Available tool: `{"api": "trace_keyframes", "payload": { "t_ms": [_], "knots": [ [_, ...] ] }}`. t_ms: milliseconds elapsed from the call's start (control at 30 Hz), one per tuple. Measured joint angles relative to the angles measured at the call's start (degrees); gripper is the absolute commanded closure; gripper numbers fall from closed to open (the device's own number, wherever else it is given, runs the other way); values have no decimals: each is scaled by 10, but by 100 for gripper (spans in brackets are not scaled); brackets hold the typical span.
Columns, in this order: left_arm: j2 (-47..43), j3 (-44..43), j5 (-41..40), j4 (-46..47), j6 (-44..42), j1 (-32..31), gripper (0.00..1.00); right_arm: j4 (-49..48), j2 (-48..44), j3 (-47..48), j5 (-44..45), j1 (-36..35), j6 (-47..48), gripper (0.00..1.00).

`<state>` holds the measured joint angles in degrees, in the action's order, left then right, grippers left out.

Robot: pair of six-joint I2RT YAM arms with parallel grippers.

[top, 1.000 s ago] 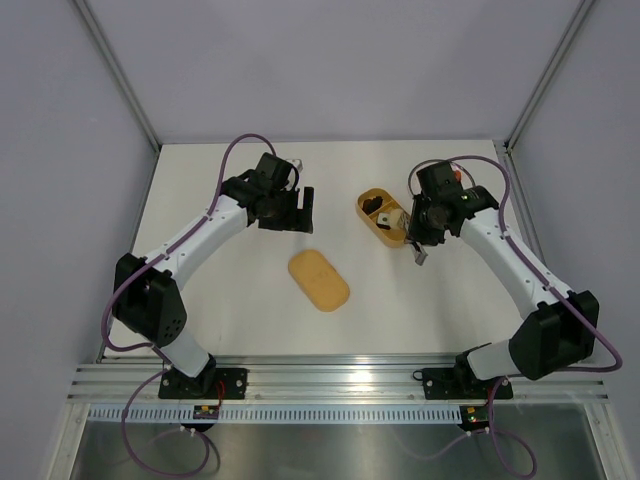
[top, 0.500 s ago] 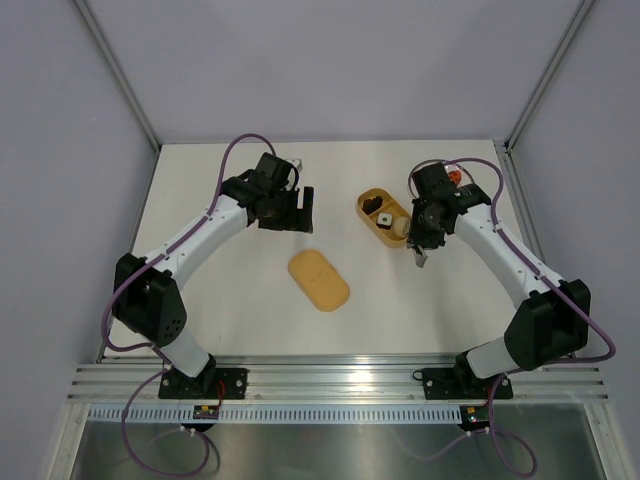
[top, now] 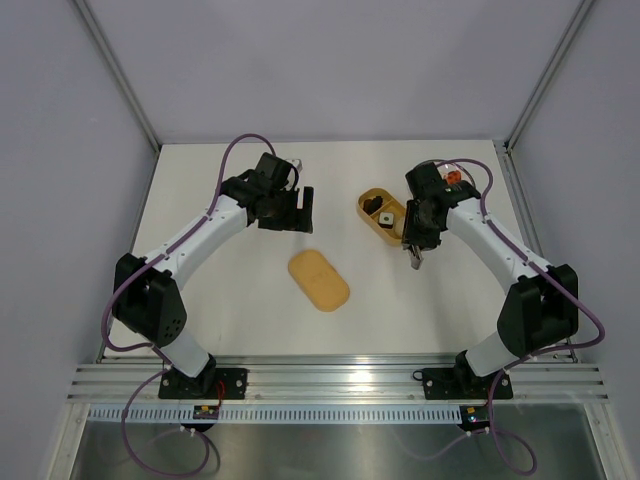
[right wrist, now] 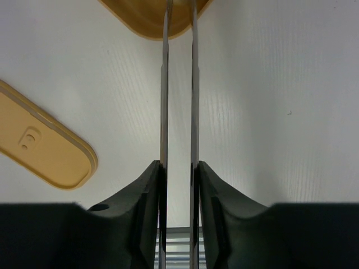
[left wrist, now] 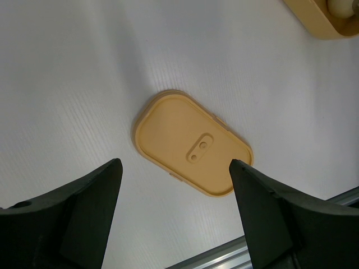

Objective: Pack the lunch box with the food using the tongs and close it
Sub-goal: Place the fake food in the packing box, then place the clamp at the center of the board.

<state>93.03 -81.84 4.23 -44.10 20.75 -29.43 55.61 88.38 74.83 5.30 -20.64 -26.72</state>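
Observation:
The mustard-orange lunch box [top: 366, 198] stands open at the right of the table, with small dark and beige pieces of food [top: 385, 215] inside. Its flat oval lid [top: 319, 280] lies apart near the middle. My right gripper [top: 414, 250] is shut on the silver tongs [right wrist: 164, 84]. Both slim arms run between its fingers, and their tips reach over the lunch box's near end [right wrist: 151, 17]. In the right wrist view the right gripper [right wrist: 179, 163] presses on both tong arms. My left gripper [top: 298, 218] hangs open above the table, the lid [left wrist: 193, 143] below and beyond it, with nothing held.
A corner of the lunch box [left wrist: 314, 19] with a beige piece [left wrist: 343, 8] shows at the top right of the left wrist view. The table's metal front rail [top: 340, 375] runs along the near edge. Grey walls close in both sides.
The right arm has shifted a little left, towards the lunch box, and its jaws have eased apart, so the tong arms stand wider. The left arm has not moved.

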Motion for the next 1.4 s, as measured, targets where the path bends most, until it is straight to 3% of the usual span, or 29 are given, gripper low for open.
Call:
{"api": "trace_keyframes", "payload": {
  "t_ms": [133,333,567,800,1033,1233,1400],
  "knots": [
    [0,0,0,0,0,0,19,0,0,9,-2,0,1,49],
    [0,0,0,0,0,0,19,1,-3,32,-2,-1,1,46],
    [0,0,0,0,0,0,19,8,-21,44,3,-1,-1,51],
    [0,0,-8,0,-3,0,19,18,-112,42,71,-2,-19,60],
    [-7,0,-13,-4,-4,3,19,30,-233,-108,178,-2,-83,59],
    [-16,4,-13,-4,-4,3,18,19,-271,-234,224,-2,-153,58],
    [-20,10,-12,-4,-4,3,18,-20,-273,-280,241,-2,-187,57]
  ]
}}
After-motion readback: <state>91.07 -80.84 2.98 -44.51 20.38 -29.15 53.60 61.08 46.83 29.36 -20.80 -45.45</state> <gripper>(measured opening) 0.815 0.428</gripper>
